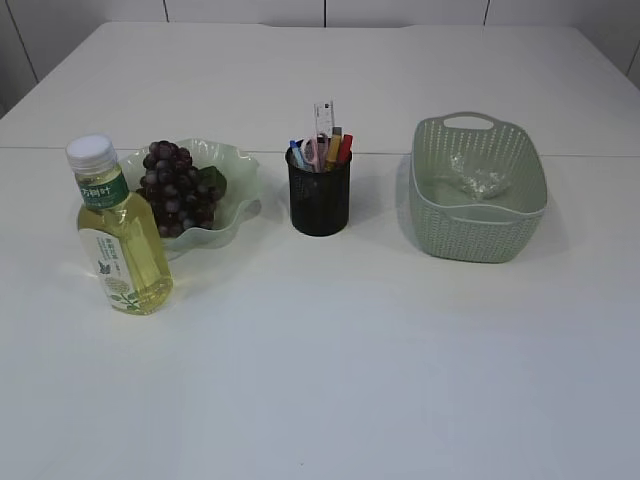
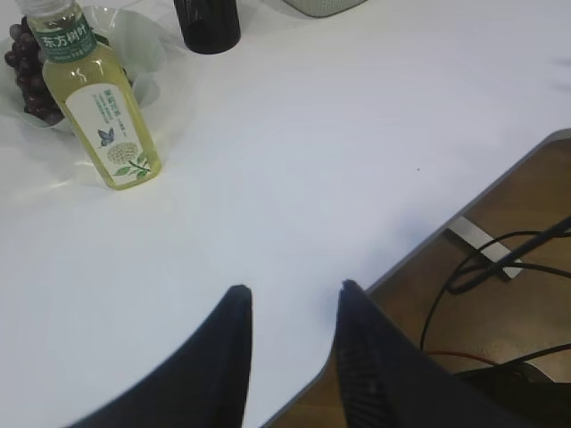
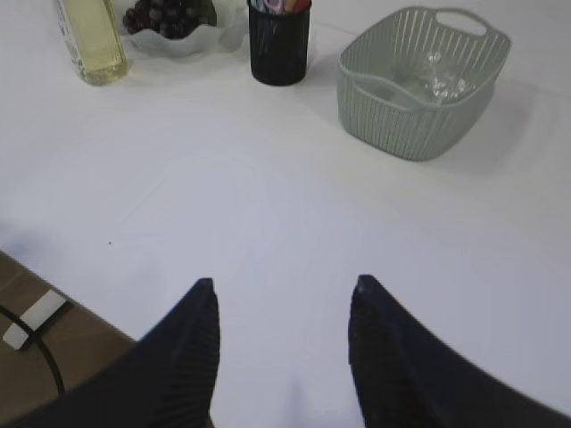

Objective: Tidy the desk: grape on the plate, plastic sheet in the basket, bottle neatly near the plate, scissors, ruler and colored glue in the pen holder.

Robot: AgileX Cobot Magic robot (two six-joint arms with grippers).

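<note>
**White worktop, things sorted**

White worktop carries everything. My left pincer and right pincer hang spread, holding nothing. Grapes lie on the plate, bottle just beside it. Ruler stands in the pen holder; plastic sheet in the basket.

A: What lies outside the job's own items?

B: The white surface itself, with a seam running across it far back. Past its near edge, the left wrist view shows a brown floor, black cables looping over it, and a pale flat bracket beside them.

A: Anything in the right wrist view?

B: The same brown floor, a cable and a pale tab.
</note>
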